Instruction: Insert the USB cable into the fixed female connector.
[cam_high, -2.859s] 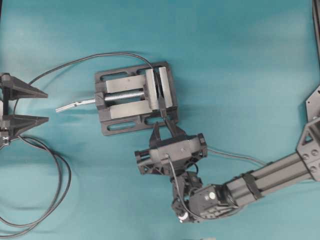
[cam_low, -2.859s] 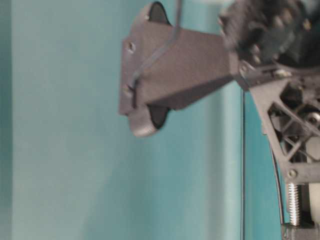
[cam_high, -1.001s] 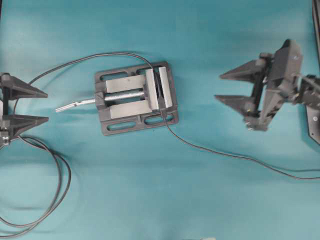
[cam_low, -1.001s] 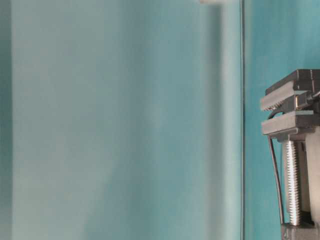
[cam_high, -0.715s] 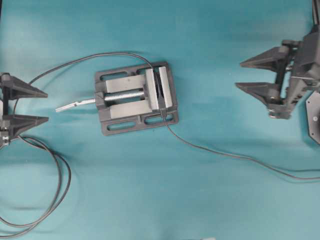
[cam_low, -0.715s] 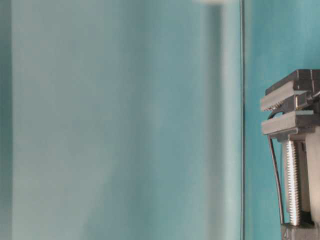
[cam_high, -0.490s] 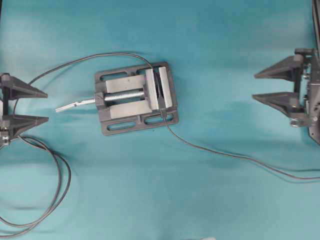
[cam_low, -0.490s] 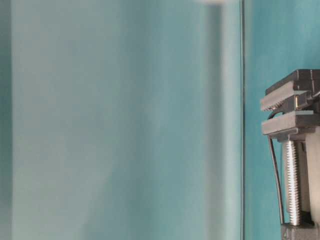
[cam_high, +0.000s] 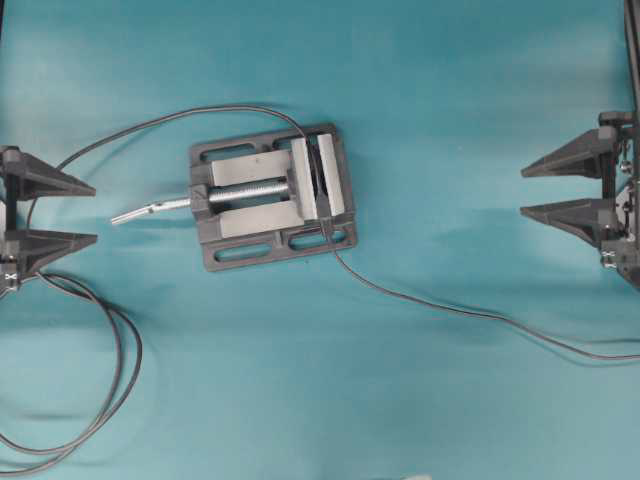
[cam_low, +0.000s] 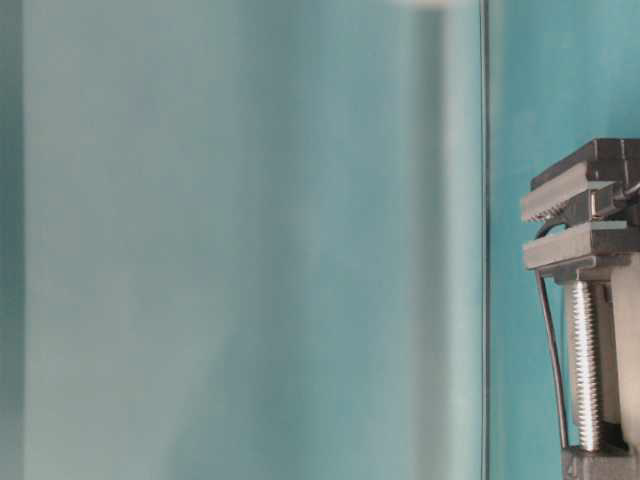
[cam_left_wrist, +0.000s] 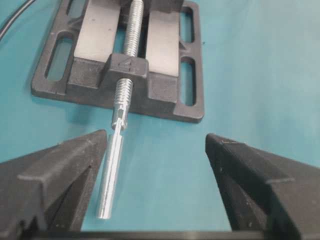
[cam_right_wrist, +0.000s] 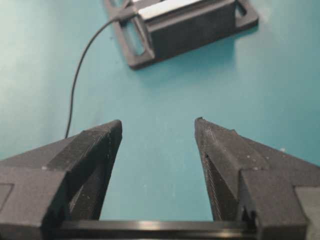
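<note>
The fixed female connector (cam_low: 598, 205) sits clamped between the jaws of the grey vise (cam_high: 250, 215) at the table's middle. The thin USB cable (cam_high: 470, 313) runs from the right edge to the vise's near corner, where its plug end (cam_high: 325, 231) meets the jaw gap. Whether the plug is seated is too small to tell. In the right wrist view the cable (cam_right_wrist: 75, 80) curves up to the vise (cam_right_wrist: 190, 30). My right gripper (cam_high: 522, 192) (cam_right_wrist: 158, 121) stands open and empty at the far right. My left gripper (cam_high: 96, 212) (cam_left_wrist: 156, 137) is open and empty at the far left.
The thick black cable (cam_high: 230, 107) arcs from the vise's top leftward and loops at the lower left (cam_high: 122, 350). The vise's shiny screw handle (cam_high: 150, 209) (cam_left_wrist: 112, 170) points at my left gripper, close to its left finger (cam_left_wrist: 75, 165).
My right gripper has drawn back from the plug at the vise to the right edge and turned level, jaws wider. The cable lies free on the table. The left gripper has not moved.
</note>
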